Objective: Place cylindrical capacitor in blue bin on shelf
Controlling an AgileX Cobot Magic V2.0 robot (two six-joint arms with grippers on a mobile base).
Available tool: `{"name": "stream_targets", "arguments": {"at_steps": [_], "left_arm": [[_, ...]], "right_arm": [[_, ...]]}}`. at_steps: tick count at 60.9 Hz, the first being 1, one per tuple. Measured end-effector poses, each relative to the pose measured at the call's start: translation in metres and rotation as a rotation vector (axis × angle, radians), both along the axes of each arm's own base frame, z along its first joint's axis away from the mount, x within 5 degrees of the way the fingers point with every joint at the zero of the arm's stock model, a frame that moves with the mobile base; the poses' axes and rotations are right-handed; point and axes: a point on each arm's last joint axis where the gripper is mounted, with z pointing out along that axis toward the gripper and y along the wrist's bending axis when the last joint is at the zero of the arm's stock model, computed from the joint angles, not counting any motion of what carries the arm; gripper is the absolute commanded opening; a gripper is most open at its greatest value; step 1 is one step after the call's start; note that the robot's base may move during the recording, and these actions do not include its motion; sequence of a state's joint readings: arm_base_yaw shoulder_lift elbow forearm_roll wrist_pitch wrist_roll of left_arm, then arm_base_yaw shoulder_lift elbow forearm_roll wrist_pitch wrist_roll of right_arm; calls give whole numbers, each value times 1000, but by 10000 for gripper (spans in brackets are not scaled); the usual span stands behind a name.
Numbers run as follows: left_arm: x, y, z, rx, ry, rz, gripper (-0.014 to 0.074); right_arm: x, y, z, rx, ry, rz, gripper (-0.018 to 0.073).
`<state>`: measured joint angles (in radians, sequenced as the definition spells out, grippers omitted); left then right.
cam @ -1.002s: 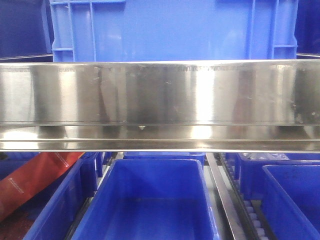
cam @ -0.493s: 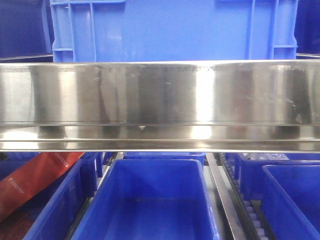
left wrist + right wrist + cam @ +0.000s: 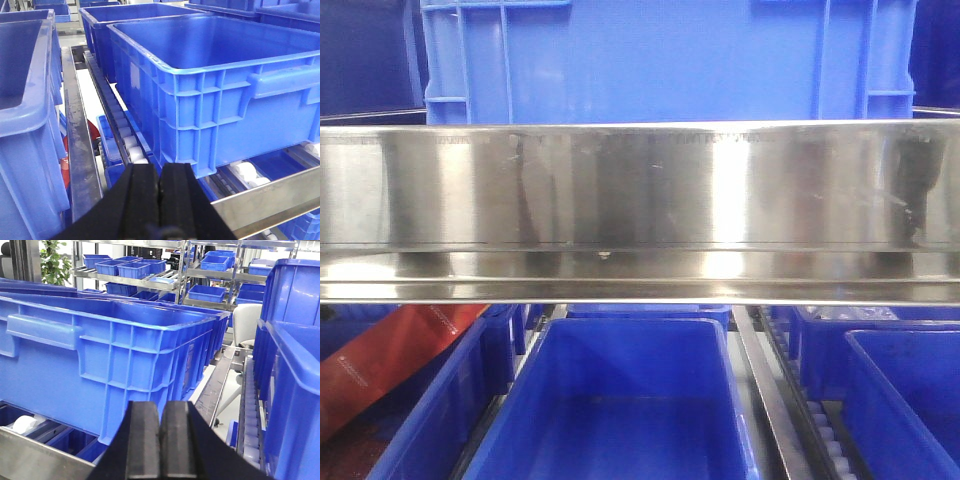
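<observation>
Hidden from me: the cylindrical capacitor shows in none of my three views, so I cannot place it relative to either tool.
Front view: a wide, scratched stainless-steel shelf rail (image 3: 640,185) fills the middle band and blocks whatever lies behind it.
Above the rail: a large blue plastic crate (image 3: 660,60), cut off at the top edge.
Below the rail: an open blue plastic bin (image 3: 620,400) with a bare floor, flanked by more blue bins cut off at both sides.
Lower left: an orange-red flat object (image 3: 390,360) leaning in the neighbouring bin, partly out of frame; I cannot make out what it is.
Left tool (image 3: 160,192): black pads pressed together with nothing between them, held just before the near wall of a big ribbed blue crate (image 3: 210,100) that sits on white rollers (image 3: 131,145).
Right tool (image 3: 160,440): black pads likewise pressed together, empty, facing the corner of a ribbed blue crate (image 3: 125,355).
Background, right wrist view: further steel racks with small blue bins (image 3: 125,265), too distant to read contents.
</observation>
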<state>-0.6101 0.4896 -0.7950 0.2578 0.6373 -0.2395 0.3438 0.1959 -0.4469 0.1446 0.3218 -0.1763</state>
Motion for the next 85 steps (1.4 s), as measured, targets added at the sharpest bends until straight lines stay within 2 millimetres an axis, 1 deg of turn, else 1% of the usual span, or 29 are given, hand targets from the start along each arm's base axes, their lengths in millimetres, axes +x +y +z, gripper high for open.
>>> {"name": "stream_targets", "arguments": {"at_steps": [29,35,40,46,48,53,58,59,61,67,74,79,85], "left_arm": [[0,0,0,-2,1,-1,-111],[-2,3,0,-27,-12,27,-111],[-4,9,-8,-39,-26,74,-111],[-11,16,-24,-38,-75,139,-111],[-14,20,-37,-49,-109,177,-111],[-19,24,-57,-83,-159,236,-111],[-23,27,-82,-110,-212,292,-111],[-23,27,-90,-108,-210,301,-111],[-24,28,-98,-118,-237,317,-111],[-25,30,-129,-123,-266,357,-111],[-19,29,-165,-117,-235,363,-111],[-17,29,-177,-111,-218,362,-111],[-16,29,-180,-111,-211,363,-111]], "right_arm": [[0,0,0,0,0,0,-162],[0,0,0,0,0,0,-162],[0,0,0,0,0,0,-162],[0,0,0,0,0,0,-162],[0,0,0,0,0,0,-162],[0,0,0,0,0,0,-162],[0,0,0,0,0,0,-162],[0,0,0,0,0,0,-162],[0,0,0,0,0,0,-162],[0,0,0,0,0,0,-162],[0,0,0,0,0,0,-162],[0,0,0,0,0,0,-162],[0,0,0,0,-1,0,-162]]}}
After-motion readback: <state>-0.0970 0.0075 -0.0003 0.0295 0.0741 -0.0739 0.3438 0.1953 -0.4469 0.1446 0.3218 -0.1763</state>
